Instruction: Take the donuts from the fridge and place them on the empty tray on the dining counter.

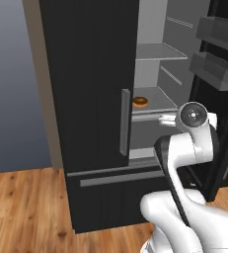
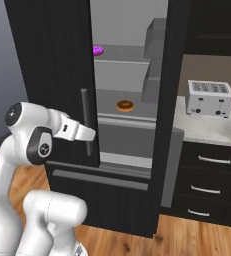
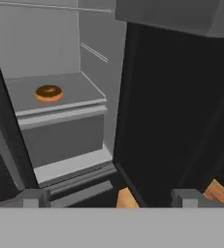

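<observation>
Grey fingers (image 3: 111, 196) stand wide apart with nothing between them, pointed into the open fridge (image 1: 91, 74). In the hand view the orange-brown donut (image 3: 48, 92) lies flat on a grey shelf (image 3: 79, 97) at about ten o'clock from the fingers, well apart from them. In the right base view the purple donut (image 2: 97, 50) sits one shelf higher, at eleven o'clock from the orange one. At three o'clock, a toaster (image 2: 209, 97) stands on the counter (image 2: 207, 127).

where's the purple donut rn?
On an upper fridge shelf: the purple donut shows in the right base view, at the shelf's left end by the closed left door, one shelf above the orange-brown donut.
</observation>
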{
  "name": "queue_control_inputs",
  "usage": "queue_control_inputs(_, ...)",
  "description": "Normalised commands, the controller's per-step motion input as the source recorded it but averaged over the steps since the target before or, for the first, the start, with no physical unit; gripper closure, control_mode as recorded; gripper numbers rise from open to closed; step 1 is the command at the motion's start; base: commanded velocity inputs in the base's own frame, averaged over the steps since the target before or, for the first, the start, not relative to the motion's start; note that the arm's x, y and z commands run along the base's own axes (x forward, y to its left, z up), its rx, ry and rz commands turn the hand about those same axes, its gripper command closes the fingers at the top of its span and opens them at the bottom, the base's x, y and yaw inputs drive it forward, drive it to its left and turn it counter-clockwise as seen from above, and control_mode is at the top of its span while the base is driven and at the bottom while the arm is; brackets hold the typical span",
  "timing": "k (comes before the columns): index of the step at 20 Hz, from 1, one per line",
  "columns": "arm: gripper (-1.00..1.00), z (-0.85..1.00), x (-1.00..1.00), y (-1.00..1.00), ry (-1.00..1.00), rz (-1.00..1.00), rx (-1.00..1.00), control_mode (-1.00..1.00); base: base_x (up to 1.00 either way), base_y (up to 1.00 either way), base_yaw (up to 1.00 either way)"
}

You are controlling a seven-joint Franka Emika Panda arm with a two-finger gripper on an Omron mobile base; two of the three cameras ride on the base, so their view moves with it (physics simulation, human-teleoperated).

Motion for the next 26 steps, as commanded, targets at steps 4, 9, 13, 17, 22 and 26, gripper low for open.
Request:
queue_control_inputs(4, -1.00, 0.21, 0.00, 0.48, 0.04, 0.45, 0.12, -1.00, 0.00, 0.00, 0.00)
queue_control_inputs(9, -1.00, -0.19, 0.26, 0.56, 0.01, 0.34, -0.02, -1.00, 0.00, 0.00, 0.00)
queue_control_inputs(13, -1.00, -0.05, 0.56, 0.13, 0.00, 0.01, 0.00, -1.00, 0.00, 0.00, 0.00)
queue_control_inputs(17, -1.00, -0.03, 0.91, 0.01, 0.00, -0.01, 0.00, -1.00, 0.00, 0.00, 0.00)
queue_control_inputs(22, -1.00, -0.10, 0.47, 0.48, 0.00, 0.03, 0.00, -1.00, 0.00, 0.00, 0.00)
queue_control_inputs(26, -1.00, 0.00, 0.22, 0.46, 0.02, 0.06, 0.00, -1.00, 0.00, 0.00, 0.00)
